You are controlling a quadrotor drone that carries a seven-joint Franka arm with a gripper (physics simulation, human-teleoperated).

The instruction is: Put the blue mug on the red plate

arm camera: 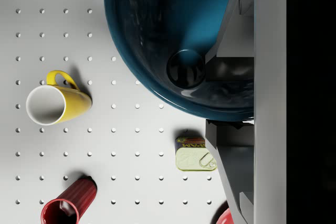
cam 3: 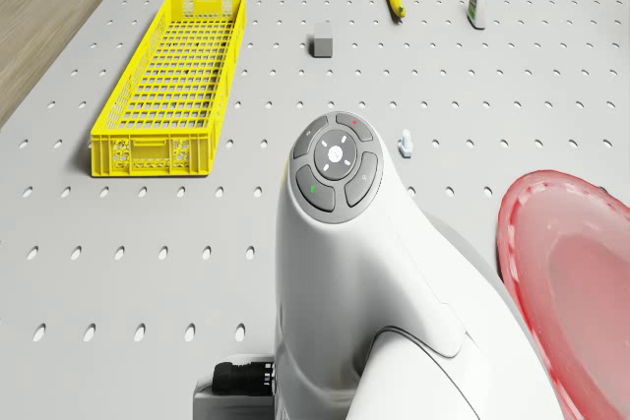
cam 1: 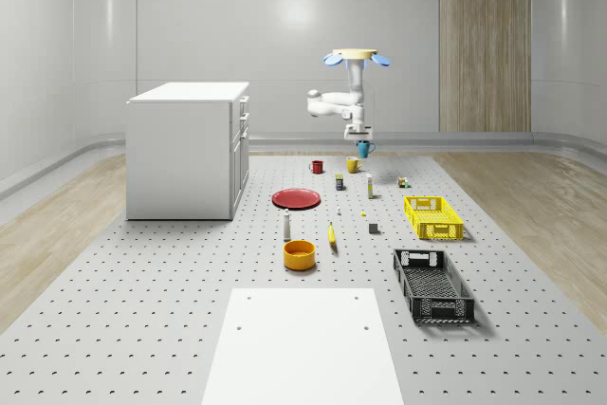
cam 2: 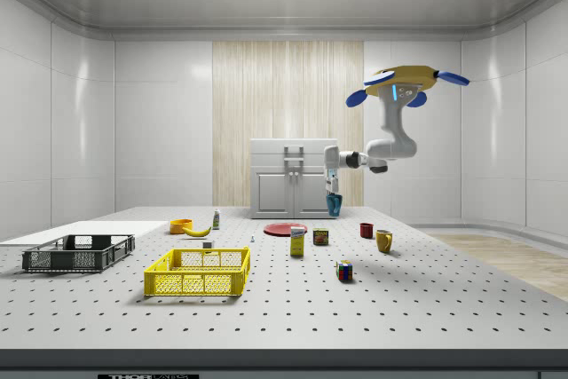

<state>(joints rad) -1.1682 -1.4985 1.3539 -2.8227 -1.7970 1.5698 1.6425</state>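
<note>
Nearest the whole-scene camera lies a white panel (cam 1: 302, 343) on the perforated table (cam 1: 142, 310), with a black crate (cam 1: 432, 285) toward that view's right. Behind them sit an orange bowl (cam 1: 299, 254), a banana (cam 1: 332, 234), a white bottle (cam 1: 286, 225) and a yellow crate (cam 1: 432, 216).

The drone (cam 1: 356, 56) hovers above the far part of the table, beyond the red plate (cam 1: 297, 198) and toward the whole-scene view's right of it. The arm hangs below the drone and bends down to the gripper (cam 1: 359, 136).

The gripper pinches the blue mug (cam 1: 364, 148) by its rim: in the wrist view one finger (arm camera: 231, 30) sits inside the mug (arm camera: 173, 40) and the other outside the wall. The blue mug is held clear of the table, in the air above the yellow mug (cam 1: 354, 164), and not over the red plate.

In the side view the blue mug (cam 2: 334, 205) hangs below the gripper (cam 2: 331, 189), with the red plate (cam 2: 285, 230) lower and toward that view's left.

The wrist view shows, on the table below, the yellow mug (arm camera: 56, 102), a red cup (arm camera: 70, 202) standing upright, and a flat tin (arm camera: 195, 154).

A white cabinet (cam 1: 188, 147) stands on the table at the whole-scene view's left.
</note>
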